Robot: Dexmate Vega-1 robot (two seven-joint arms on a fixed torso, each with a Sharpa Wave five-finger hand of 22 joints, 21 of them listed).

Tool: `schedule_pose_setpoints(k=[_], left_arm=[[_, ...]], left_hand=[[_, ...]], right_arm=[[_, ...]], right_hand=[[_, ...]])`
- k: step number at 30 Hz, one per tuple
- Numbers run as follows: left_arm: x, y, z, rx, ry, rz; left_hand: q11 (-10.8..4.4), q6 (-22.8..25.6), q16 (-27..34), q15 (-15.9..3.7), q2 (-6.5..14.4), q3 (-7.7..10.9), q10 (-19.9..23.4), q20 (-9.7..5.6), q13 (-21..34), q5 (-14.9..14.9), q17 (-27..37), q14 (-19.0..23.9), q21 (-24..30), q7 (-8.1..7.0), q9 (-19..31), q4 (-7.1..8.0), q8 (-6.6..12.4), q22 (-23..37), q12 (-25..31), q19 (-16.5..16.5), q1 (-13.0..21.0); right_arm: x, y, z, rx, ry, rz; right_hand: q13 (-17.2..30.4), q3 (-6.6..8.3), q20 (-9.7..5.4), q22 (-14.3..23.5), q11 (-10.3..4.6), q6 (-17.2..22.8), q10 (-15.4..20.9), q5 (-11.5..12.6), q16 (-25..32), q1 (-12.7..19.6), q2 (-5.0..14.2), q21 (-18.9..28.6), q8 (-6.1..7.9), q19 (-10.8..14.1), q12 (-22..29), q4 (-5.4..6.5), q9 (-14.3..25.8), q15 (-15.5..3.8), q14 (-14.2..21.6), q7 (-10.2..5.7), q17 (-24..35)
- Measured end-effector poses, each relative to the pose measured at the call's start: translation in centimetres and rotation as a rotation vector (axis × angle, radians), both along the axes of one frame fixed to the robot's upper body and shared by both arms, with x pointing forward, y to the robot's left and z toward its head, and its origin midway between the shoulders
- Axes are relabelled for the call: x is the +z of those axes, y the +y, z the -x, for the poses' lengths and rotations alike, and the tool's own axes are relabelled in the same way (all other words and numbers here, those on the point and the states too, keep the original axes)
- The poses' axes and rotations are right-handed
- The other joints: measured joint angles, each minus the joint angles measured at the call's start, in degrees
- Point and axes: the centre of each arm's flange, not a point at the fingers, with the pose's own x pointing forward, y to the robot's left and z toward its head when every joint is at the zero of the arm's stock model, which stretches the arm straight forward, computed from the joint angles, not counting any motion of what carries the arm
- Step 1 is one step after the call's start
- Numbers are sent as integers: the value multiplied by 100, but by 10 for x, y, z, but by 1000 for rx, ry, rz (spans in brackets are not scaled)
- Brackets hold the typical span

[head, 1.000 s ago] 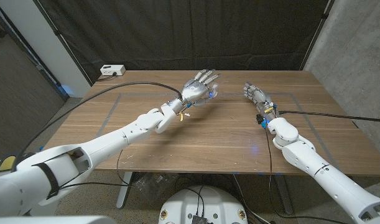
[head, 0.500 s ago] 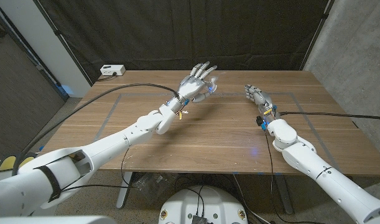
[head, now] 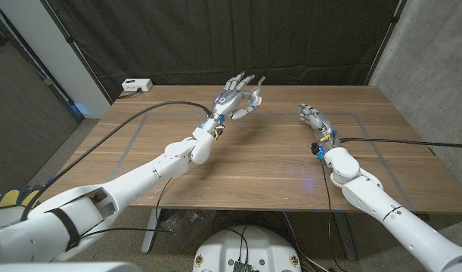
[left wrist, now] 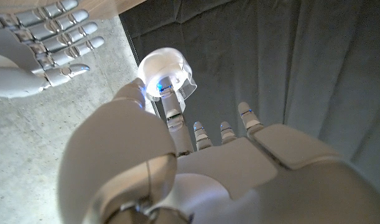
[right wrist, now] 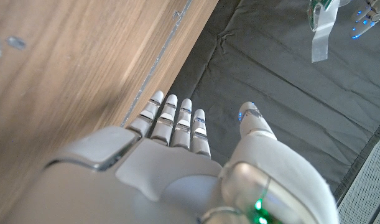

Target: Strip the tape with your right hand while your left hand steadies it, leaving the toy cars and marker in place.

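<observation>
From the head view, the left robot hand (head: 237, 97) is raised above the far part of the tabletop (head: 238, 162), fingers spread upward, with something clear at its fingertips that is hard to make out from here. The right robot hand (head: 312, 117) waits low over the tabletop, off to the side of the left one and well apart from it, fingers loosely apart and carrying nothing.

The left wrist view settles it: a roll of clear tape (left wrist: 165, 73) sits pinched at the tips of the left robot hand (left wrist: 196, 168), with the right robot hand (left wrist: 37, 43) near the roll, fingers extended side by side, not touching it.

In the right wrist view, beyond the right robot hand (right wrist: 177, 162), a loose strip (right wrist: 321, 38) sticks up from the roll, free in the air.

I'd judge the roll light and fairly stiff, smooth enough to slip or turn in a fingertip hold. The loose strip looks thin, flexible and sticky, likely to cling or fold on itself. Its free upper end seems the place to pinch.
</observation>
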Motion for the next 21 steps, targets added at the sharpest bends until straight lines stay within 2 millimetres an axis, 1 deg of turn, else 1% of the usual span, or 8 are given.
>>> schedule_pose_setpoints(k=[6,10,12,13,14,16,19,21], left_arm=[[0,-2,2,-44,51,37],[0,-5,6,-63,64,57],[0,-7,7,-68,65,62],[0,-8,8,-67,67,72],[-1,-8,8,-68,67,77],[-1,-9,9,-69,64,88],[-2,-10,10,-71,58,97],[-3,-11,10,-72,59,98]], left_hand=[[55,41,55,-8,-21,-54,-51,-1,63,135,75,-8,-119,41,-95,54,0,-14,50,0,22],[15,41,330,-157,-21,-151,201,-1,332,333,373,32,-255,41,-177,151,-6,-2,354,0,21],[31,41,916,-212,-21,-243,185,-1,1048,465,1204,56,-249,41,-253,243,-22,87,845,0,21],[29,40,1483,-238,-46,-312,50,-1,1720,509,2012,30,-204,40,-297,312,-20,180,1286,0,54],[6,26,2010,-248,11,-379,-66,-1,2316,515,2744,19,-153,26,-341,379,-14,274,1680,0,275],[-94,9,2824,-248,-66,-503,-183,-1,3198,536,3825,19,-10,9,-378,431,41,459,2278,0,368],[-133,9,3620,-248,18,-680,-222,-1,3998,537,4806,20,286,9,-408,439,57,744,2851,1,603],[-132,9,4078,-259,24,-764,-222,-1,4448,537,5271,8,596,9,-444,438,36,1011,3187,1,611]], right_arm=[[-3,4,-4,6,-8,-13],[-5,9,-6,12,-13,-19],[-4,9,-6,13,-18,-17],[-5,11,-8,15,-16,-21],[-5,12,-9,17,-18,-21],[-5,14,-10,20,-20,-21],[-4,16,-11,24,-23,-21],[-4,16,-10,26,-26,-20]], right_hand=[[9,-62,0,4,-25,134,80,0,40,-43,-103,0,23,0,32,61,0,-61,124,-31,24],[9,-118,-1,30,27,195,232,0,121,-66,-126,0,23,0,103,118,10,-186,332,-31,64],[31,-139,-14,30,19,216,311,0,184,-66,-126,0,23,14,121,139,27,-248,453,-9,94],[37,-139,-23,30,26,218,354,0,199,-65,-126,0,23,22,148,139,27,-275,484,-8,104],[38,-149,-23,50,41,229,370,0,199,-65,-126,8,23,23,154,149,27,-273,522,-4,106],[38,-163,-23,57,52,247,380,0,199,-65,-126,23,23,22,154,163,27,-265,532,-21,106],[38,-163,-3,57,60,246,388,0,199,-65,-126,23,23,43,154,163,27,-265,532,-21,133],[38,-173,-3,57,60,267,388,0,199,-66,-127,23,23,43,154,173,27,-265,532,-1,133]])
